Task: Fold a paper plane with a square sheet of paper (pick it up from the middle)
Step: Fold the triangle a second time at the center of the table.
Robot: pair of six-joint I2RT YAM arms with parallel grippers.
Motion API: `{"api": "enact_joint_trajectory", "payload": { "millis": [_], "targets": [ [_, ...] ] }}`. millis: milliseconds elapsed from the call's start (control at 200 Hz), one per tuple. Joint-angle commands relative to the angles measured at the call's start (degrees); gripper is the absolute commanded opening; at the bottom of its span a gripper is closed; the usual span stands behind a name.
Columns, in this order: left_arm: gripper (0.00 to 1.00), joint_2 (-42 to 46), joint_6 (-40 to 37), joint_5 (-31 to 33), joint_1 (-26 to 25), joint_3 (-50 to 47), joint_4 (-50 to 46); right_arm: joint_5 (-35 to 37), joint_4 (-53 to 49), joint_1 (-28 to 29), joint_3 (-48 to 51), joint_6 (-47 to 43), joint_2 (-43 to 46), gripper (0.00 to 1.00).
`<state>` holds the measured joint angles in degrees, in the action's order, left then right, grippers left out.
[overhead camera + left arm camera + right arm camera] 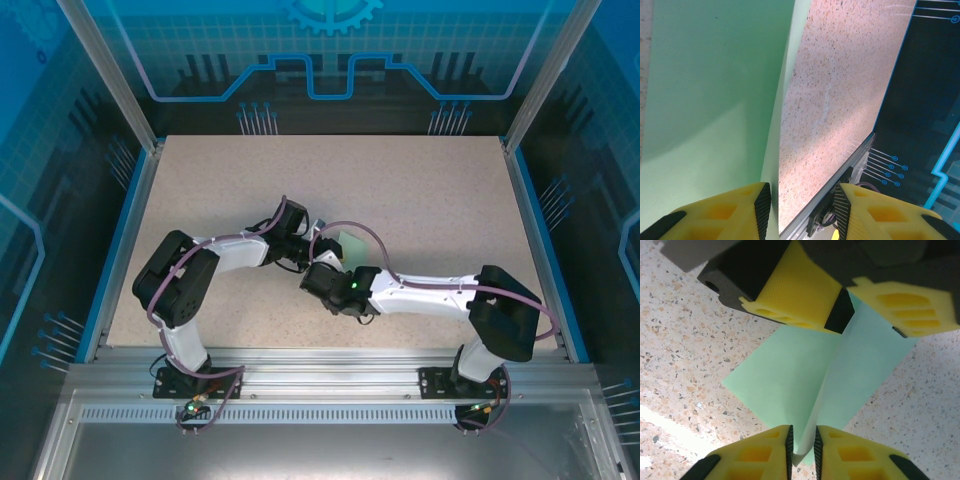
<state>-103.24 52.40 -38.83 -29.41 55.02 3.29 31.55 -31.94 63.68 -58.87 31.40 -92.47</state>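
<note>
Your square sheet of paper (780, 385) lies on the speckled table (690, 340), between the two end effectors and directly under both. It is not flat. A crease runs down its middle and stands up as a ridge, with a pale green panel sloping away to either side.

The near end of that ridge sits inside your right end effector (802, 432). Its yellow fingers (755, 455) have closed to a narrow slit, and the paper is between the black pads, not yet caught.

The far end of the ridge reaches your left end effector (867, 315), which faces the right one across the sheet. In the left wrist view, that end effector (802, 192) stands partly open, with bare table showing between its pads. The folded edge of the sheet (705, 100) runs in just beside one pad, but you cannot tell whether it touches it.

From above, a corner of the sheet (352, 243) peeks out just past both end effectors, near the middle of the table (400, 180).
</note>
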Motion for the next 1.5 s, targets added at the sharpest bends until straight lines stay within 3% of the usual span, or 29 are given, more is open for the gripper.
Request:
{"api": "enact_joint_trajectory", "payload": {
  "millis": [0, 335, 870, 1075, 1260, 1495],
  "targets": [
    [0.42, -0.20, -0.62, -0.81, -0.27, 1.34, -2.03, -1.76, -0.62, -0.73, 0.00, -0.37, 1.84, 0.17],
    [0.42, -0.22, -0.85, -0.51, -0.30, 1.38, -2.49, -7.91, 1.53, -3.44, 1.96, -1.10, 4.83, 0.18],
    [0.42, -0.03, -1.05, -0.08, -0.24, 1.52, -2.98, -15.49, 4.11, -6.75, 3.16, -2.56, 4.75, 0.05],
    [0.49, 3.76, -2.53, 7.40, -0.26, 0.31, -6.51, -26.69, 7.43, -12.09, 5.40, -5.35, 5.10, 0.00],
    [0.68, 9.69, -3.87, 16.12, -0.24, -2.33, -9.83, -39.00, 12.55, -19.59, 8.16, -7.70, 4.51, 0.02],
    [0.65, 14.57, -4.33, 19.73, -0.27, -6.16, -8.64, -48.39, 13.04, -26.06, 7.06, -11.86, 1.43, 0.02]
  ]
}}
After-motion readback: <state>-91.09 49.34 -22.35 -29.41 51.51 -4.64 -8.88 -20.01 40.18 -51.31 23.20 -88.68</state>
